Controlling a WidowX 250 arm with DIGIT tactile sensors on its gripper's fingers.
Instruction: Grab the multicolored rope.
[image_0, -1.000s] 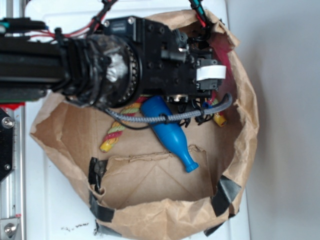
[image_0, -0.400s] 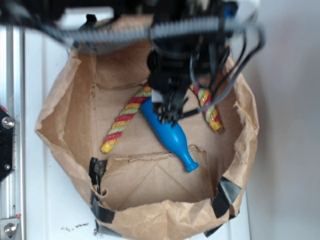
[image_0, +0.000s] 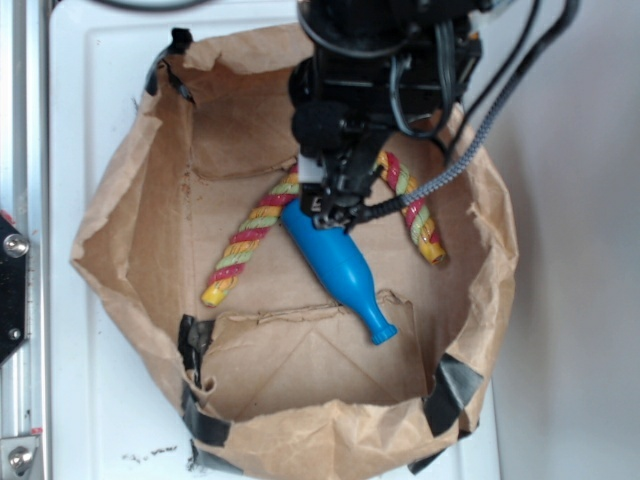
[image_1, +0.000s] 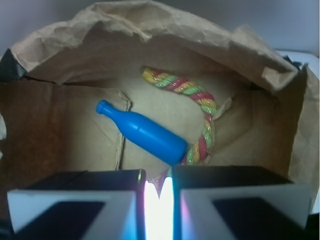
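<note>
The tool (image_0: 335, 205) hangs over the multicolored rope's (image_0: 245, 245) bend beside the blue pin (image_0: 340, 270), apparently aligning; fingers nearly together, gripping nothing.

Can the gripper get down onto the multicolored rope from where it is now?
Probably yes. The gripper hangs right over the multicolored rope near its bend, nothing covering it. The blue pin lies against that bend and may get nudged.

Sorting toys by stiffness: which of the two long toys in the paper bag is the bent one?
The multicolored rope: it curves in an arch of twisted red, yellow and green strands. The blue pin is straight, smooth plastic.
</note>
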